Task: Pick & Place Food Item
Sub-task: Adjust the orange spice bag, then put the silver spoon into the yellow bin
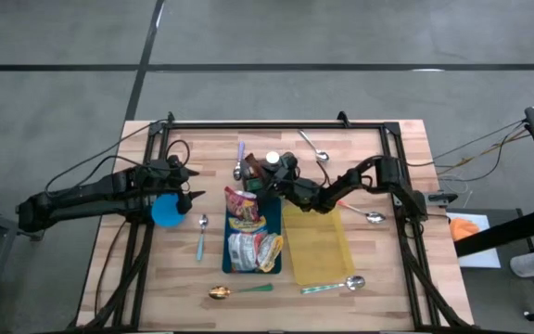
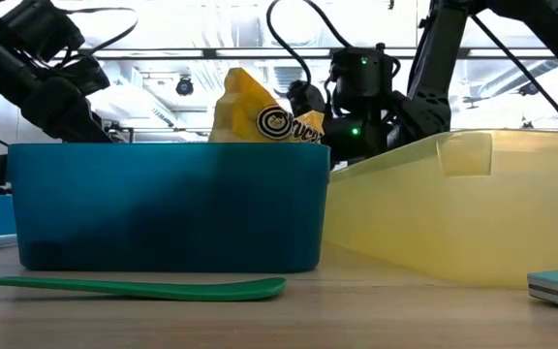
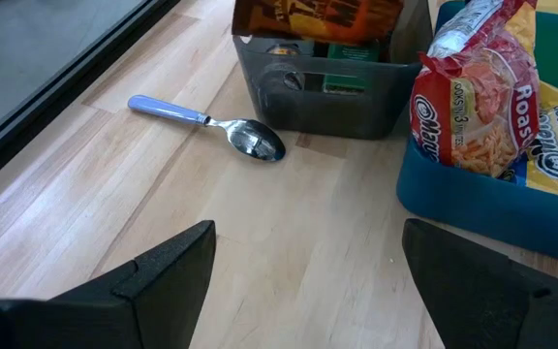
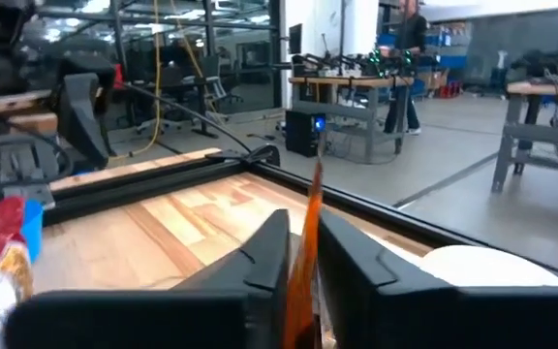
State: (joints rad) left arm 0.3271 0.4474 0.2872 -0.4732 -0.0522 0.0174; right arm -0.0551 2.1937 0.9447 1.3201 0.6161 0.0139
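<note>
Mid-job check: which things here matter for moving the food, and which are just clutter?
Job: right hand, shut on an orange packet; noodle packs in the blue bin; dark bin; yellow bin.
Lying about: blue-handled spoon; green-handled spoon; blue cup; left hand, open, idle beside it.

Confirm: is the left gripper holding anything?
No. In the left wrist view the left gripper stands open over bare table, with nothing between its fingers.

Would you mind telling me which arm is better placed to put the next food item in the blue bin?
Probably the right: its end effector already pinches an orange packet beside the blue bin. The left end effector is open and empty.
</note>
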